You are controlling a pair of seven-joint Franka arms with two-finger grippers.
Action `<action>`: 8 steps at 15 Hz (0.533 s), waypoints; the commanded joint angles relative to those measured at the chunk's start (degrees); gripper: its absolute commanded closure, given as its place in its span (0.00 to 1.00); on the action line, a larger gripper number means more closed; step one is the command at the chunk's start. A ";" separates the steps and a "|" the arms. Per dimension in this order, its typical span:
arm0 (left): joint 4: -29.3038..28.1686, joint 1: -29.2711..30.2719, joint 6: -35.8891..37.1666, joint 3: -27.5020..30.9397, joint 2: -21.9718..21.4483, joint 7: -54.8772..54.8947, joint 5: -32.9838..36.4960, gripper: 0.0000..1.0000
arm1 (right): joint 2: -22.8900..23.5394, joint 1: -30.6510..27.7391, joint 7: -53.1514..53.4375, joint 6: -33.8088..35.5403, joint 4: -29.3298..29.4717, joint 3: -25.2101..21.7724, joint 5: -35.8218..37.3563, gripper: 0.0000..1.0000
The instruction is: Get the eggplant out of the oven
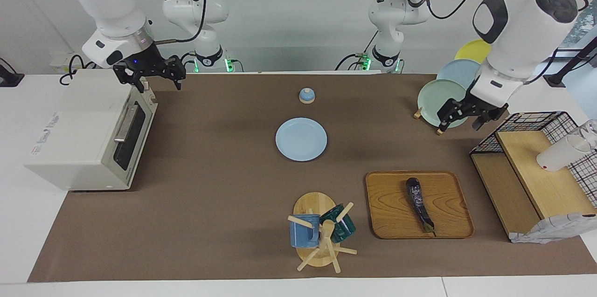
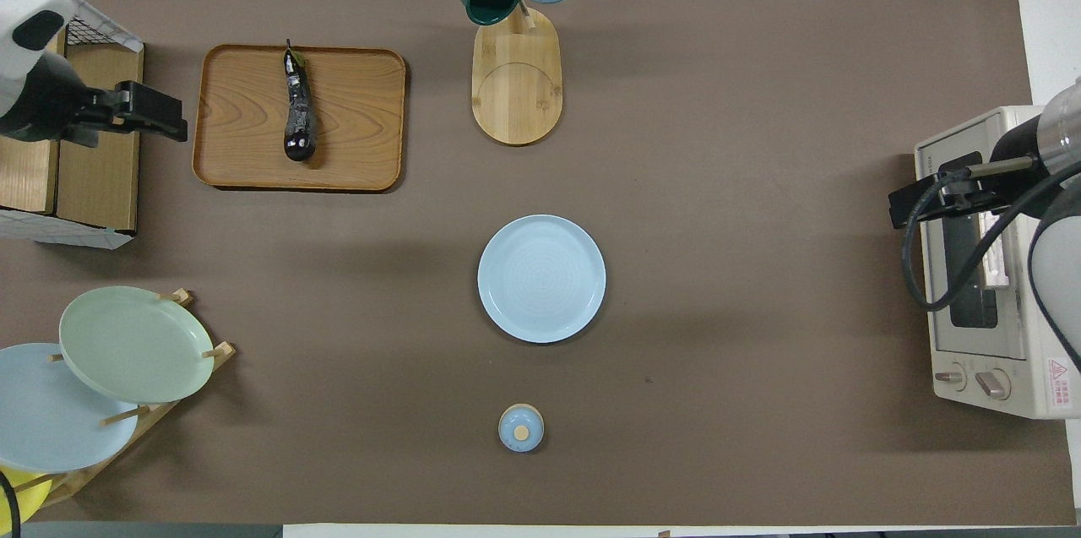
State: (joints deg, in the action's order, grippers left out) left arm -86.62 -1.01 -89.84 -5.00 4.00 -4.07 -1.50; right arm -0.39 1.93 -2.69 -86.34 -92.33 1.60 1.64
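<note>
The eggplant point(image 1: 418, 201) is dark purple and lies on a wooden tray point(image 1: 387, 208), toward the left arm's end of the table and farther from the robots than the blue plate; it also shows in the overhead view point(image 2: 298, 111) on the tray point(image 2: 245, 124). The cream-white oven point(image 1: 74, 134) stands at the right arm's end with its glass door shut, and also shows in the overhead view point(image 2: 971, 344). My right gripper point(image 1: 156, 83) is open and empty over the oven's edge facing the middle of the table. My left gripper point(image 1: 459, 123) is open and empty over the wire-and-wood shelf's edge.
A blue plate point(image 1: 301, 139) lies mid-table, with a small blue lidded dish point(image 1: 306, 95) nearer the robots. A mug tree point(image 1: 322, 231) with two mugs stands beside the tray. A plate rack point(image 1: 443, 94) and a wire-and-wood shelf point(image 1: 531, 171) stand at the left arm's end.
</note>
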 commanded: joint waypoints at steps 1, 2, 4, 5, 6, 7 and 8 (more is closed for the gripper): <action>-4.95 0.31 2.47 0.35 -4.17 -0.50 -0.17 0.00 | -0.75 -0.17 0.14 -0.67 -1.09 0.16 -1.38 0.00; -6.88 0.22 2.39 0.35 -5.31 -0.76 -0.17 0.00 | -0.75 -0.52 0.14 -0.67 -1.09 0.15 -1.38 0.00; -9.96 -0.13 1.08 0.35 -6.72 -2.16 -0.17 0.00 | -0.75 -0.79 0.14 -0.67 -1.01 0.15 -1.38 0.00; -10.15 -0.31 -0.15 0.35 -6.73 -3.04 -0.17 0.00 | -0.75 -0.79 0.14 -0.67 -1.09 0.15 -1.38 0.00; -9.89 -0.66 -1.29 0.35 -6.55 -4.01 -0.26 0.00 | -0.75 -0.79 0.14 -0.67 -1.09 0.15 -1.38 0.00; -9.10 -1.09 -1.13 0.35 -6.20 -4.28 -0.26 0.00 | -0.75 -0.70 0.14 -0.67 -1.01 0.15 -1.38 0.00; -7.96 -1.88 -0.17 0.61 -5.94 -4.28 -0.26 0.00 | -0.75 -0.70 0.14 -0.67 -1.09 0.15 -1.38 0.00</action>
State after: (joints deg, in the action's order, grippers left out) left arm -94.12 -1.33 -89.33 -4.98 -0.67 -6.91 -1.53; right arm -0.39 1.85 -2.69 -86.34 -92.34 1.56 1.64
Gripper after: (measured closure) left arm 0.000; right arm 0.000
